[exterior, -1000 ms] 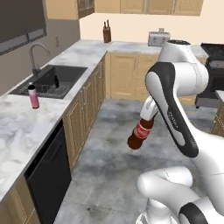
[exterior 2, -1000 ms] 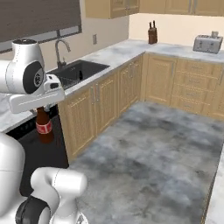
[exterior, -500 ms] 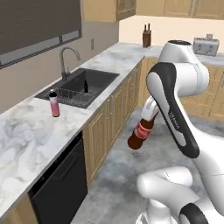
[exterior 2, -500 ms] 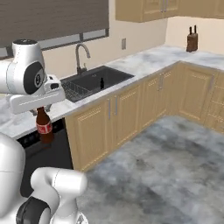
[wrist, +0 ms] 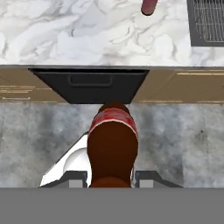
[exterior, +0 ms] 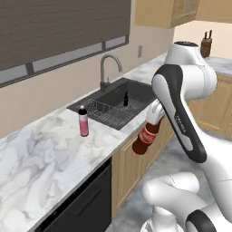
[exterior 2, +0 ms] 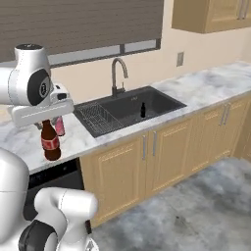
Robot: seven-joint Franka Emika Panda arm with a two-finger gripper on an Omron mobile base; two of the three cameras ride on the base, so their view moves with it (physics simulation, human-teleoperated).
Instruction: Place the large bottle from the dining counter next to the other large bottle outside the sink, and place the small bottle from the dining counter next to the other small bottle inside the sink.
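Note:
My gripper [exterior: 154, 118] is shut on the neck of the large bottle [exterior: 144, 139], dark brown with a red label, which hangs over the floor just in front of the counter edge. The hand view looks down along that large bottle [wrist: 112, 142] from my gripper [wrist: 112, 176]. The other large bottle [exterior: 83, 121], pink with a black cap, stands on the marble counter left of the sink [exterior: 136, 90]. Inside the basin stands the other small bottle [exterior: 125, 99], tiny and all dark. From the right I see the large bottle [exterior 2: 49, 141] in front of the pink one [exterior 2: 60, 126]. The dining counter and the small bottle are out of view.
A curved grey tap [exterior: 106, 70] rises behind the sink, and a wire rack [exterior: 100, 111] fills its left part. A black dishwasher front [wrist: 89, 85] sits under the counter [exterior: 41, 158], with wooden cabinets [exterior 2: 162, 152] alongside. A knife block [exterior: 206, 43] stands far right.
The base has driven and turned, so the sink and counter now lie closer and more square-on. The brown bottle stays in the shut gripper, held the same way.

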